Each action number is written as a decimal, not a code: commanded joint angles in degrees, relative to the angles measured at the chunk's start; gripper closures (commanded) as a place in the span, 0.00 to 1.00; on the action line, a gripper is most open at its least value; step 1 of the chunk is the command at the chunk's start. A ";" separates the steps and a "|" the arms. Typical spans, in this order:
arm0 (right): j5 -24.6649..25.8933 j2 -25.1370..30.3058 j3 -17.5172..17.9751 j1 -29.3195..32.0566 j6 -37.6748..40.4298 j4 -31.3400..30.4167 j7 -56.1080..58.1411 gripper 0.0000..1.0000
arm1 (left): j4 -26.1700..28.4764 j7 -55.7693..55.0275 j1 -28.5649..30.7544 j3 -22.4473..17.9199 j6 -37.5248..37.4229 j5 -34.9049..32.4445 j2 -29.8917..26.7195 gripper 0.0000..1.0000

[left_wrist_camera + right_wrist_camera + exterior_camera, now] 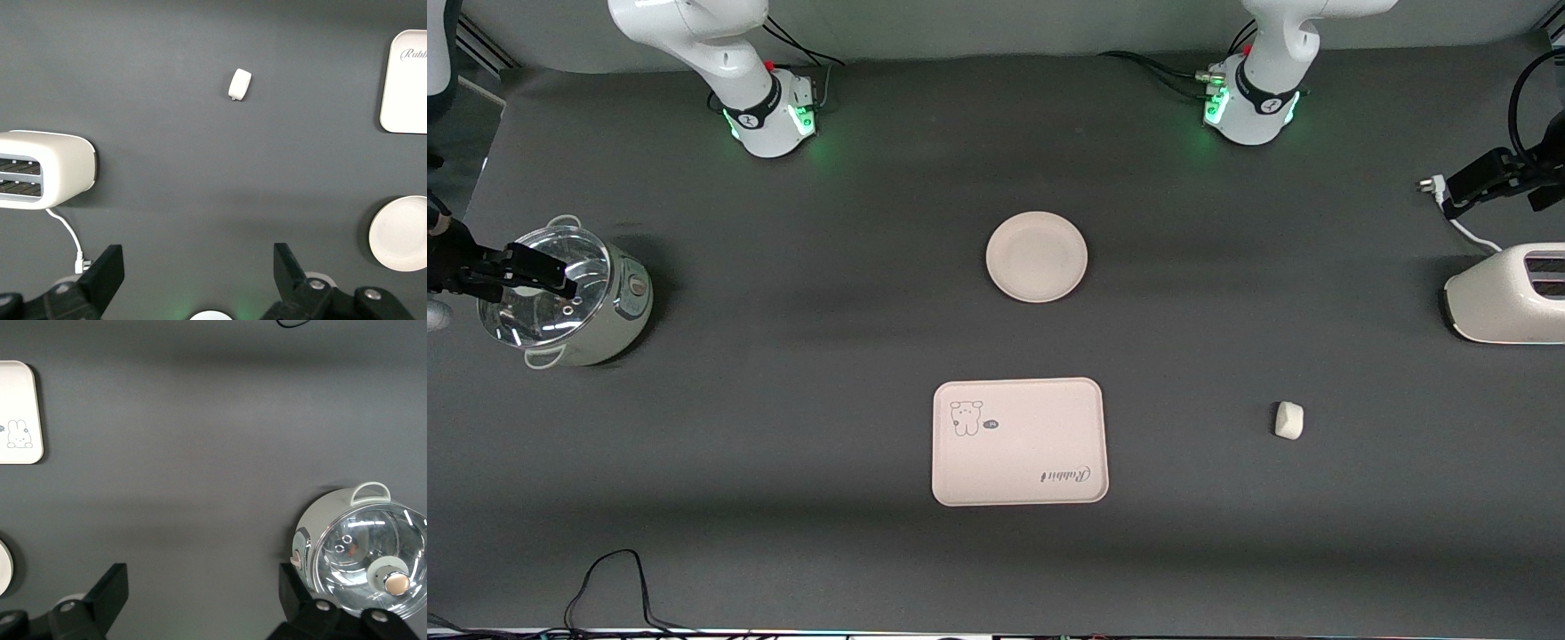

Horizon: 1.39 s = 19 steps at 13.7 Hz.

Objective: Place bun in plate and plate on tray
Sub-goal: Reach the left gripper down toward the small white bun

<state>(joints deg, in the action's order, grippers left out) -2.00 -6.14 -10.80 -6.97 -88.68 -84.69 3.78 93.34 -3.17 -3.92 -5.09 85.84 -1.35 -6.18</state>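
The bun (1288, 420) lies on the dark desk (783, 444) toward the left arm's end, well apart from the tray (1019, 442) and about level with it. The tray sits near the middle of the desk, nearer to the front camera than the plate (1037, 256), which is bare and apart from it. The left pincer (199, 267) hangs wide open and holds nothing, up near a white toaster (1507, 293) at the left arm's end. The right pincer (203, 587) also stands wide and unladen, over a lidded pot (569, 296) at the right arm's end.
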 commanded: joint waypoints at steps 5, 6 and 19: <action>1.56 1.31 -0.10 -0.41 0.17 -1.09 -1.32 0.00 | 0.26 2.46 -0.73 0.52 -0.59 3.18 5.20 0.00; 1.65 1.31 -0.10 -0.41 0.17 -1.09 -1.32 0.00 | 0.35 3.43 -1.60 0.43 0.63 3.72 7.91 0.00; 1.56 1.31 -0.01 -0.50 0.17 -1.44 -1.41 0.00 | 15.54 3.61 -4.08 -0.36 59.58 -0.75 35.71 0.01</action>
<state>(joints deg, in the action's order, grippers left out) -1.76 -6.14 -10.82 -6.97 -88.67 -84.84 3.75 103.95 -0.78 -7.77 -4.87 138.26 -1.45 29.71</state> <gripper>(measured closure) 0.000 0.009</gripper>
